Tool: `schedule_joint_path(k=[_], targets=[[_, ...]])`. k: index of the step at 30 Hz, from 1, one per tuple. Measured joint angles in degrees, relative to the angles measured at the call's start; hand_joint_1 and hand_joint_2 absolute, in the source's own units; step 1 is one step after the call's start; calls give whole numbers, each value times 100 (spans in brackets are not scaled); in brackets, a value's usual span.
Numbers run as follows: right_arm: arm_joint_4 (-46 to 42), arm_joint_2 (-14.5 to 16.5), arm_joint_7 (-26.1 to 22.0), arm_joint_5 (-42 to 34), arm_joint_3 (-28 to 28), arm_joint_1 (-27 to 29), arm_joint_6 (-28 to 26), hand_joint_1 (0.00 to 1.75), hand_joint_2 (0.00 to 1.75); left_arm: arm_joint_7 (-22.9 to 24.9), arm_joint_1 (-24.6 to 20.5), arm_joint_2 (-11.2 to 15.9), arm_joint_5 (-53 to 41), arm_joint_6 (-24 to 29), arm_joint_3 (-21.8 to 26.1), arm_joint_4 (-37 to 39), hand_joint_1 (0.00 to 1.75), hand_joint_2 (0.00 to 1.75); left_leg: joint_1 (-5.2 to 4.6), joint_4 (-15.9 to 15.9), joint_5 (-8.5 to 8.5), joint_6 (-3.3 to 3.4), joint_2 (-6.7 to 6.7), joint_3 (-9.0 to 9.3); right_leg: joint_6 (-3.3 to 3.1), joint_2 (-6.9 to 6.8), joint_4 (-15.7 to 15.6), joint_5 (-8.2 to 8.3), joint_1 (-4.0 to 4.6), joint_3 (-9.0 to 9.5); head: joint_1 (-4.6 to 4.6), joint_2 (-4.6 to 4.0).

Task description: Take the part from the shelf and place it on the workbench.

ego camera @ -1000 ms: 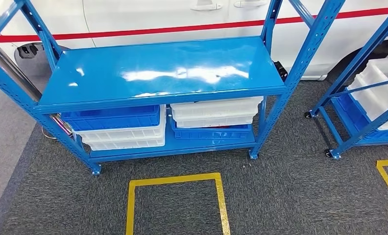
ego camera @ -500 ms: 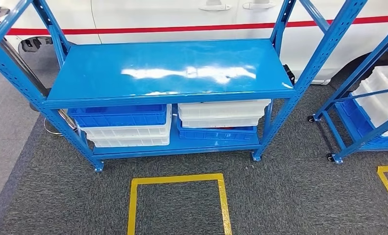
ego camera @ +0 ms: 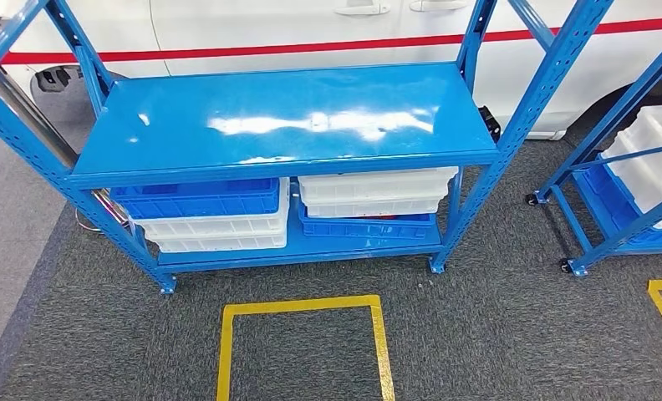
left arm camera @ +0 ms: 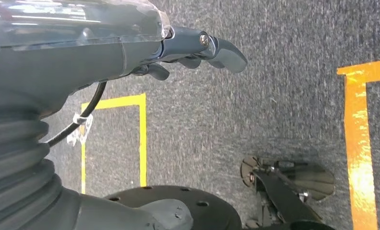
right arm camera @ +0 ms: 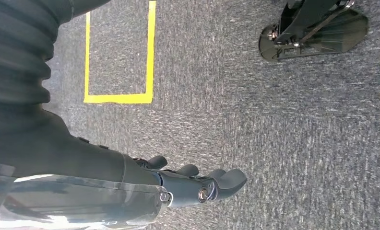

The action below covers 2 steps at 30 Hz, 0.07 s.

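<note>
A blue metal shelf rack (ego camera: 286, 117) stands in front of me in the head view, its glossy top board bare. On its lower board a blue bin (ego camera: 194, 199) sits on white bins (ego camera: 219, 232) at the left. At the right, white bins (ego camera: 374, 188) sit on a blue bin (ego camera: 365, 227); what the bins hold is hidden. My left hand (left arm camera: 197, 50) hangs over the grey carpet, fingers loosely extended, holding nothing. My right hand (right arm camera: 197, 184) hangs the same way over the carpet, with nothing in it.
A second blue rack (ego camera: 599, 196) with white bins (ego camera: 645, 163) stands at the right on castors. A yellow taped square (ego camera: 302, 307) marks the carpet before the shelf. A white car body (ego camera: 252, 25) with a red stripe is behind the shelf.
The whole head picture has shifted slightly sideways and back, so the camera has moved. Nothing on the shelf has changed.
</note>
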Motion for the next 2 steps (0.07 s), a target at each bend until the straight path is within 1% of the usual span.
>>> schedule_joint_path(k=[2], targets=[[0, 1, 28, 15, -3, 0, 0, 0, 175, 18, 0, 0, -38, 63, -27, 0, 0, 175, 1, -4, 0, -7, 0, 4, -6, 0, 2, -4, 1, 2, 0, 1]])
